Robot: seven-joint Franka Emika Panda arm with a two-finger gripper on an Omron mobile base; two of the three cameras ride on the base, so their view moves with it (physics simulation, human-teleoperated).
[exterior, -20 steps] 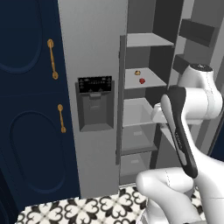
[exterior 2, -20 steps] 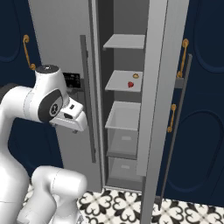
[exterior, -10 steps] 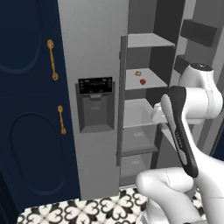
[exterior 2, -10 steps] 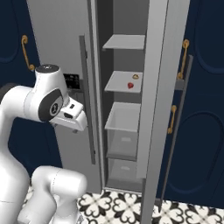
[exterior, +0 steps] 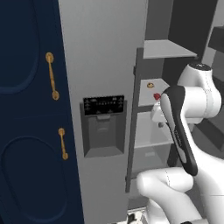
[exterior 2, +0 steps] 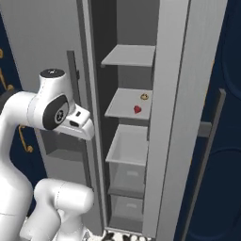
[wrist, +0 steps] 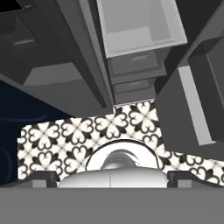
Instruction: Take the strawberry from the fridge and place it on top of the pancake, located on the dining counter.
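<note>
On the fridge [exterior 2: 174,94] shelf sits a tiny red strawberry [exterior 2: 137,109]; tool open.

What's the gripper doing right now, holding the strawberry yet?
Gripper: open. Not holding the strawberry; it sits on the fridge shelf.

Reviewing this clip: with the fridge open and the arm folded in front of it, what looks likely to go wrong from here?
The tiny red strawberry sits near the front edge of a grey shelf in the narrow opening of the tall grey fridge, so the arm may clip the door edge. A small golden ring-shaped item beside it could get knocked or grabbed instead.
</note>
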